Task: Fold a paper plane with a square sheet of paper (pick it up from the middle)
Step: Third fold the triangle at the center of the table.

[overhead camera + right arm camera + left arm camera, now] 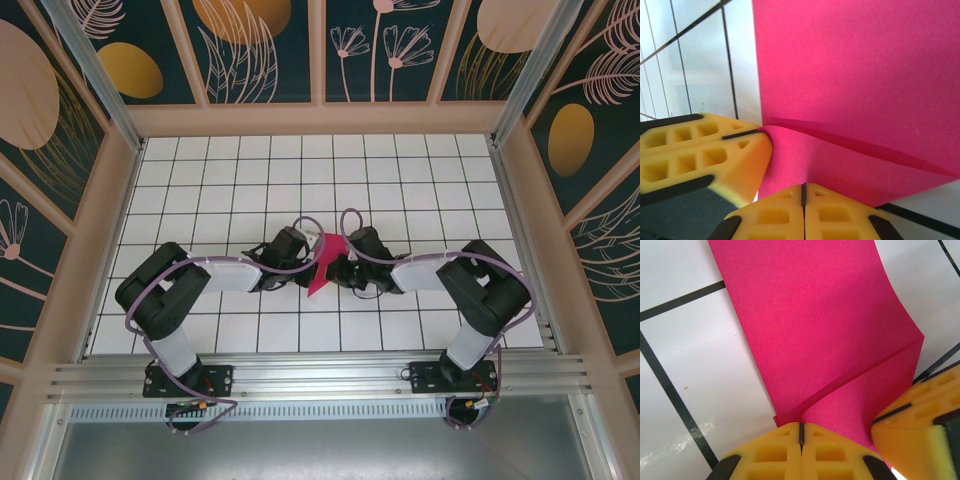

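At the centre of the top view, over the tiled surface (400, 180), the left tool (801, 432) and right tool (803, 194) each pinch the creased pink paper (323, 262) between them.

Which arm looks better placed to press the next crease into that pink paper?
Probably left, narrowly. The left tool and right tool are both shut on the paper, but the left pinches the end of the crease, which runs out ahead.

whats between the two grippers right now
The creased pink paper. The left gripper and the right gripper are both shut on it, close together, as the top view and both wrist views show.
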